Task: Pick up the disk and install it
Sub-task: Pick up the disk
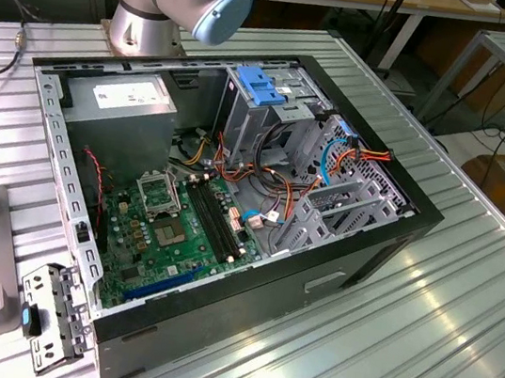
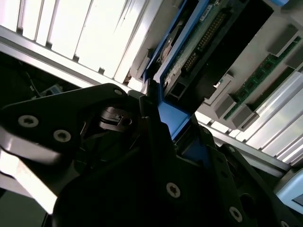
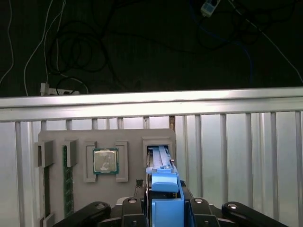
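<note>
My tool (image 3: pixel 165 195) pinches the disk (image 3: pixel 164 178) in its tray (image 3: pixel 132 137) slot — I'd lift straight, no tilt, so rails slide free.

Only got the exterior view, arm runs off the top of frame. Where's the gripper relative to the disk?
Observer: In both wrist views the gripper is at the disk, one finger on each side of its blue carrier.
Operator: Closed on it?
Observer: Looks so; in the second wrist view the fingers press against the blue rail.
Operator: Lifted clear?
Observer: No; in the first wrist view it stands on edge in a slot of the grey tray, beside the processor.
</note>
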Robot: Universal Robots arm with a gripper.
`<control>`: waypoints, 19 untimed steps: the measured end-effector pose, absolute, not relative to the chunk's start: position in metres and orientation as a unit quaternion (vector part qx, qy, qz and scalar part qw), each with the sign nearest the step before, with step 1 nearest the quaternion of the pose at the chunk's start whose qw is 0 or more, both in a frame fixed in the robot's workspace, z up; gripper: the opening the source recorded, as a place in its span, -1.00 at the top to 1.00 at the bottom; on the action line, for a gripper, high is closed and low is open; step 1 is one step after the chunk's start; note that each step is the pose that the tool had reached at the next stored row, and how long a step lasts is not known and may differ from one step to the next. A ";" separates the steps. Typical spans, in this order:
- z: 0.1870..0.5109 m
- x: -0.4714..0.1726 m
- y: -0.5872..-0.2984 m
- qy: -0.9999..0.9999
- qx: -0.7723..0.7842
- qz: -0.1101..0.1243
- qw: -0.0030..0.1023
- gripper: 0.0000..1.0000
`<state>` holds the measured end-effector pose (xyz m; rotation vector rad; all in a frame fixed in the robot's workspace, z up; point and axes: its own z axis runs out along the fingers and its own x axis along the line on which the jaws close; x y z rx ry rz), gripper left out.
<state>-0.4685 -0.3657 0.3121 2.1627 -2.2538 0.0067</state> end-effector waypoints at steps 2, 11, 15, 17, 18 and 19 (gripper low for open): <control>0.315 -0.468 -0.366 -0.722 0.692 0.003 0.010 0.25; 0.333 -0.468 -0.366 -0.721 0.692 0.007 0.014 0.25; 0.341 -0.468 -0.366 -0.721 0.692 0.009 0.015 0.25; 0.345 -0.468 -0.366 -0.721 0.692 0.010 0.016 0.25; 0.348 -0.468 -0.366 -0.721 0.692 0.010 0.016 0.25; 0.349 -0.468 -0.366 -0.721 0.692 0.011 0.017 0.25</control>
